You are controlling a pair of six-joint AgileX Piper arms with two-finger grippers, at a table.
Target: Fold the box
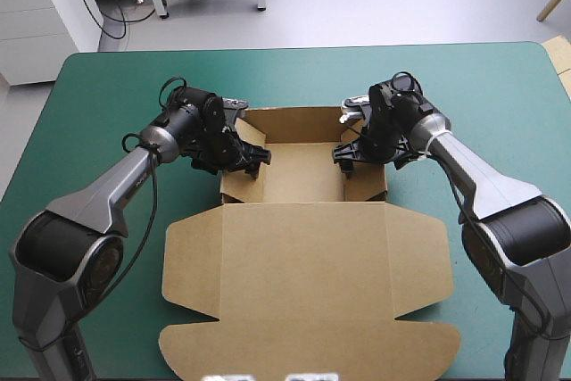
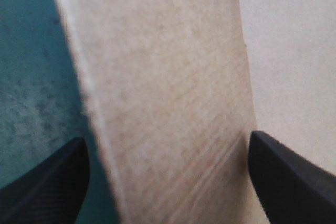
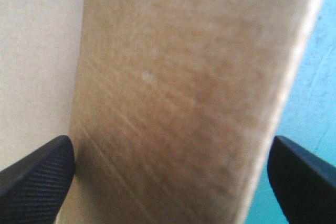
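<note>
Box [image 1: 303, 256] mid-table, tray far, lid flat near. Left gripper [image 1: 250, 160] unclenched, fingers spread astride left wall. Right gripper [image 1: 348, 156] unclenched, spread astride right wall.

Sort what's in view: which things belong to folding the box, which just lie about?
Job: box; left claw and right claw, both open astride its side walls.
Lying about: tan sheet edge, maybe spare board, right of the table.

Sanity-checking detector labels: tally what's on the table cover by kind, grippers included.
Brown box: 1
Grippers: 2 (left gripper, right gripper, each open astride a raised side wall)
Total: 3
</note>
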